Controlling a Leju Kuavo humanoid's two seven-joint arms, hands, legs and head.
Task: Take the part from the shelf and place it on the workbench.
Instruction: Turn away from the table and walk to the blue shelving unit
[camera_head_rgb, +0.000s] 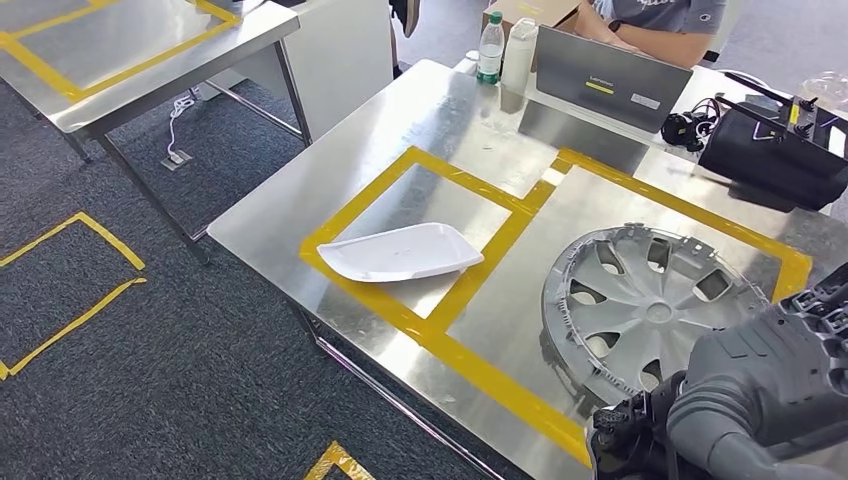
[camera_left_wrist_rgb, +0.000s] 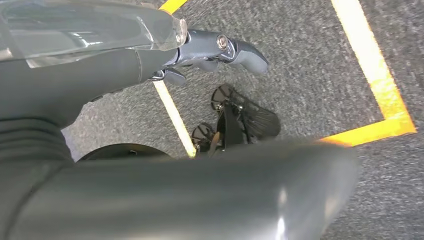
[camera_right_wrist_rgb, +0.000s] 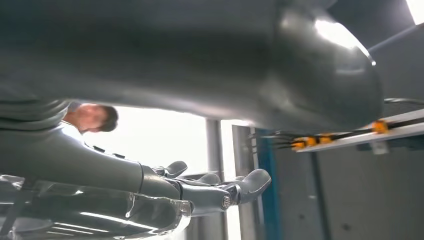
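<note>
Hovering nearest, the right hand (camera_head_rgb: 780, 385) is carrying nothing above the hubcap (camera_head_rgb: 650, 305) lying on the workbench (camera_head_rgb: 420, 110), and lifting carelessly risks snagging its rim.

A silver-grey spoked wheel cover (camera_head_rgb: 650, 310) lies on a brushed-steel workbench (camera_head_rgb: 440, 120) marked with yellow tape rectangles (camera_head_rgb: 470, 275); at its nine o'clock lies a white tray (camera_head_rgb: 400, 252). The carpet (camera_head_rgb: 150, 330) is dark grey, flecked, with yellow tape. A green-capped clear bottle (camera_head_rgb: 490, 47) stands at twelve o'clock.
</note>
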